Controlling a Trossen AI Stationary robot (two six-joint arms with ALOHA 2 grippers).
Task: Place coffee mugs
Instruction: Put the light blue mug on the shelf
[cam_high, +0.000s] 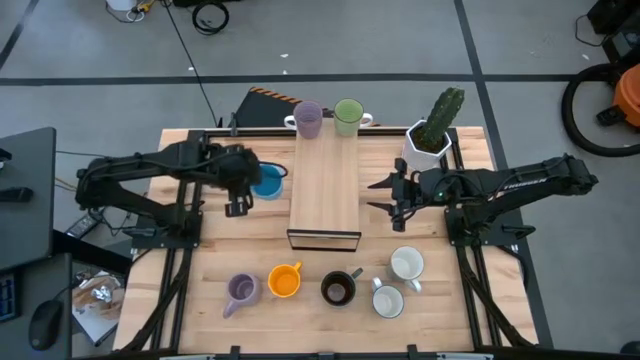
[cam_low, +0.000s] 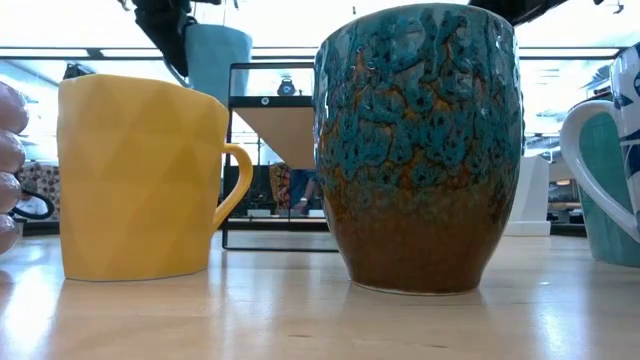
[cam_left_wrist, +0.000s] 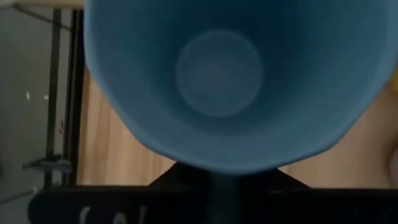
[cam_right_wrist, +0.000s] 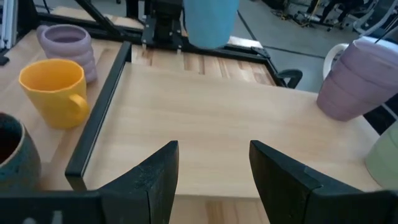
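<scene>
Left gripper (cam_high: 240, 190) pinches the blue mug (cam_high: 268, 181) by its rim, raised just left of the shelf (cam_high: 325, 190). Such a thin hold could let it swing, slip, or clip the shelf's frame. Right gripper (cam_high: 388, 196) waits spread, empty, at the shelf's right. Pale wood desk (cam_high: 470, 300); grey floor around.

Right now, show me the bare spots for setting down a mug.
Free: raised board in front of the lilac mug and green mug. Crowded: the table's front row around the orange mug.
</scene>
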